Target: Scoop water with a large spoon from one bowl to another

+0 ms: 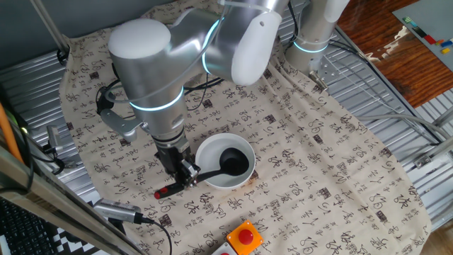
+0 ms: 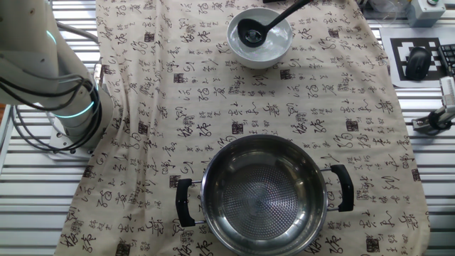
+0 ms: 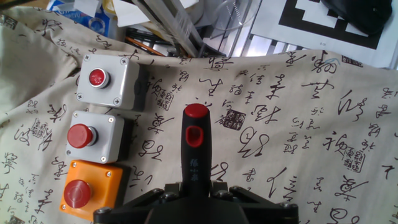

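Observation:
The black large spoon (image 1: pixel 212 171) lies with its round scoop (image 2: pixel 249 34) down inside the plain white bowl (image 1: pixel 205 152), and its handle slants out over the rim to the red tip (image 3: pixel 196 112). My gripper (image 1: pixel 185 172) is shut on the handle just outside the bowl, with the fingers pressed on both sides of it in the hand view. The white bowl (image 2: pixel 276 50) stands at the far end of the cloth in the other fixed view. The shiny steel pot (image 2: pixel 261 193) with two black side handles stands apart from it, near the front there.
A patterned cloth (image 1: pixel 318 170) covers the table. Three push-button boxes lie left of the ladle's handle in the hand view: two grey ones (image 3: pixel 107 79) (image 3: pixel 94 134) and an orange one (image 3: pixel 90 188). The arm's base (image 2: pixel 71 117) stands at the cloth's left edge. Metal rails and cables ring the table.

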Robot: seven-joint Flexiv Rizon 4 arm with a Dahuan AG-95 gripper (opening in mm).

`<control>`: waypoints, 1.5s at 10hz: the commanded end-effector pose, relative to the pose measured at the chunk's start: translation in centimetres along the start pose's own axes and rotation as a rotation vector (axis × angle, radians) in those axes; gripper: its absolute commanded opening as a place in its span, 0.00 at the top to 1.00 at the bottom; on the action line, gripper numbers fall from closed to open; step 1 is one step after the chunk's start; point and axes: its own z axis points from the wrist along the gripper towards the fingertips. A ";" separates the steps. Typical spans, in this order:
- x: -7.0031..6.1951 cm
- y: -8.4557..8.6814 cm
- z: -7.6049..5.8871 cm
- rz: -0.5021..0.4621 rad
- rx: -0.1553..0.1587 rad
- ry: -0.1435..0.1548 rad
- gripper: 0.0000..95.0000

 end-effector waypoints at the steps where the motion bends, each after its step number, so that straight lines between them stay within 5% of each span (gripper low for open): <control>1: 0.1 -0.1 -0.1 0.001 -0.003 -0.002 1.00; 11: 0.3 0.1 -0.6 -0.003 -0.078 -0.027 1.00; 15: 0.3 0.1 -0.6 -0.003 -0.083 -0.028 1.00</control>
